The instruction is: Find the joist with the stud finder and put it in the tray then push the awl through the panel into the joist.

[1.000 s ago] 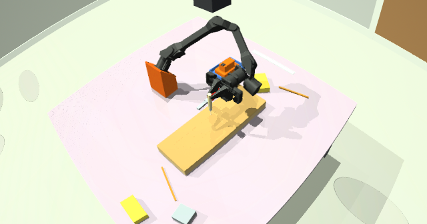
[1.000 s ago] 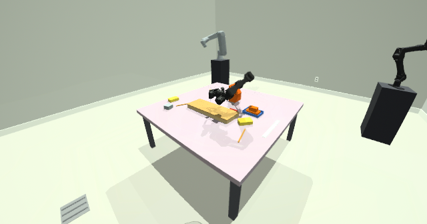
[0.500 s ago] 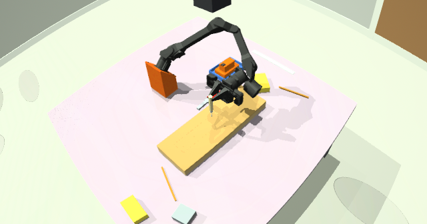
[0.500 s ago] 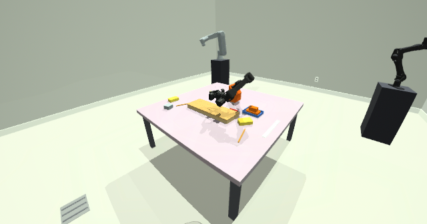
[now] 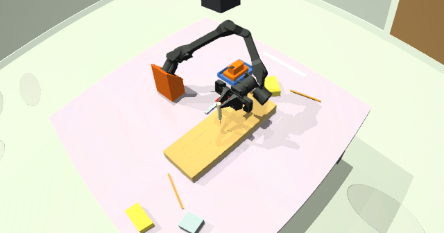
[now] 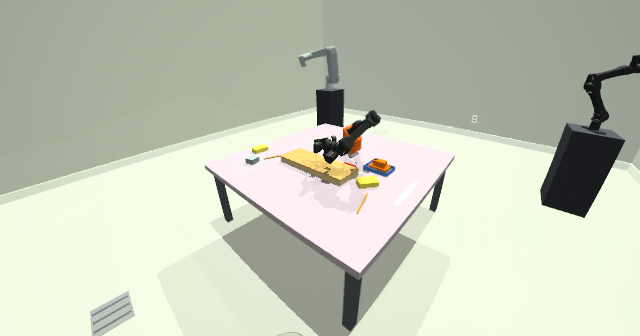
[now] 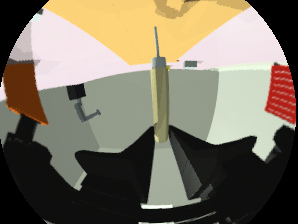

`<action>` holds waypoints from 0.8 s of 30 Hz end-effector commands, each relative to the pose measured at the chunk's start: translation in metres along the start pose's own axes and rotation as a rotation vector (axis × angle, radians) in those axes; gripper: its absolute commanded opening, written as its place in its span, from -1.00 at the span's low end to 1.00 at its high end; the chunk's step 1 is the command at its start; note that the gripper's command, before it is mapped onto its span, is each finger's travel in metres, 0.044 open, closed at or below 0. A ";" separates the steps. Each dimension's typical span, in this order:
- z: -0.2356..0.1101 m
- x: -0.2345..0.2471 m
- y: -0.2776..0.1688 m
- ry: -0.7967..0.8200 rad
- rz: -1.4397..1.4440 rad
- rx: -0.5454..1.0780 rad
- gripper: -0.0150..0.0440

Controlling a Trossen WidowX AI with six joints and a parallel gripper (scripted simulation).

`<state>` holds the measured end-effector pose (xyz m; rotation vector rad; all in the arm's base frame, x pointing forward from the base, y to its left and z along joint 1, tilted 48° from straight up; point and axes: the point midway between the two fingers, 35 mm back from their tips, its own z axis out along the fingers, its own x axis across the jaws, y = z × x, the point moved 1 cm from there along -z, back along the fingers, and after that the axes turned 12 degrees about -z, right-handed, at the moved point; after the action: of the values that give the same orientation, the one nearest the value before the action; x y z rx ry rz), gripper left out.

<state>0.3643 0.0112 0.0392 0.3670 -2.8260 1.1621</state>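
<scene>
My gripper (image 5: 220, 103) (image 7: 161, 128) is shut on the awl (image 5: 219, 112) (image 7: 160, 99), a pale handle with a thin metal tip. The awl hangs upright, tip down, just above the far part of the wooden floor panel (image 5: 194, 150) (image 6: 305, 160) (image 7: 127, 16). The orange stud finder (image 5: 234, 70) (image 6: 380, 164) sits in the blue tray (image 5: 220, 76) (image 6: 372, 170) behind the arm. The gripper shows small over the panel in the exterior view (image 6: 327, 148).
An orange block (image 5: 167, 83) (image 7: 23, 92) stands at the arm's base. A yellow sponge (image 5: 272, 85) (image 6: 367, 182) lies by the panel's far end. Pencils (image 5: 305, 96) (image 5: 175, 191), another yellow sponge (image 5: 139, 218), a pale block (image 5: 191, 222) and a white strip (image 5: 284, 64) lie on the pink table (image 5: 104, 132).
</scene>
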 end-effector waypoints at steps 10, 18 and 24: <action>0.002 -0.002 0.013 0.009 0.004 0.000 -0.49; 0.001 -0.005 0.027 0.009 0.004 0.000 -0.49; 0.001 -0.007 0.036 0.010 0.004 0.000 -0.49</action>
<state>0.3623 0.0346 0.0179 0.3658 -2.8223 1.1649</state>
